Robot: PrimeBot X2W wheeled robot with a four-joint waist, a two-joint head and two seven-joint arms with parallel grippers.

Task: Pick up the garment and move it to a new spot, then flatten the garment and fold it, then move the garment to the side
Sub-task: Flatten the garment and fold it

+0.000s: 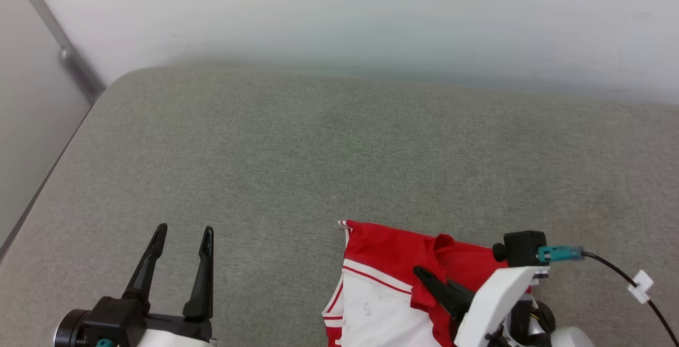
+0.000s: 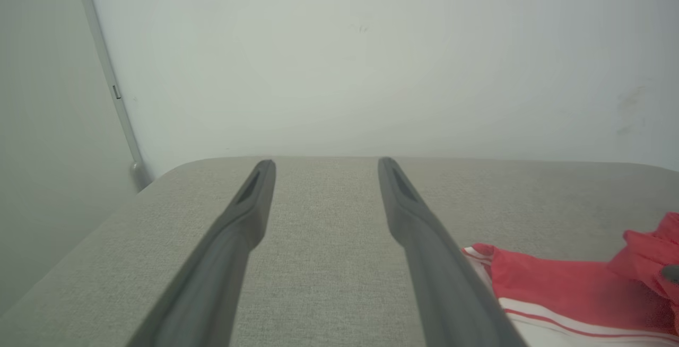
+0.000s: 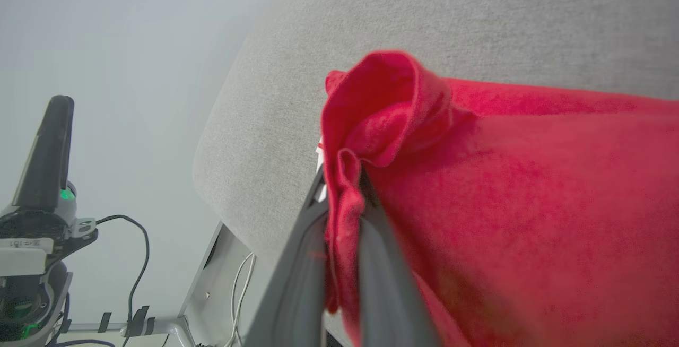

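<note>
1. Left gripper, lower left of the head view: two long, tapering matte black fingers standing well apart with nothing between them, poised over bare cloth surface.

2. Right gripper, lower right: dark fingers pressed together on a pinched fold of the garment; white angular wrist housing behind. A thin black cable with a small white tag trails off to the right.

3. Garment: soft red knit with a white panel edged in narrow red-and-white striping. It lies at the near right edge of the surface, and one red ridge is bunched upward where the fingers clamp it. The rest spreads fairly flat; its near part runs out of frame.

4. Surface: grey woven fabric, fine-grained weave, with a rounded far-left corner.

5. Wall: pale, smooth and matte, behind the surface. A slim grey metal strip runs diagonally at far left.
</note>
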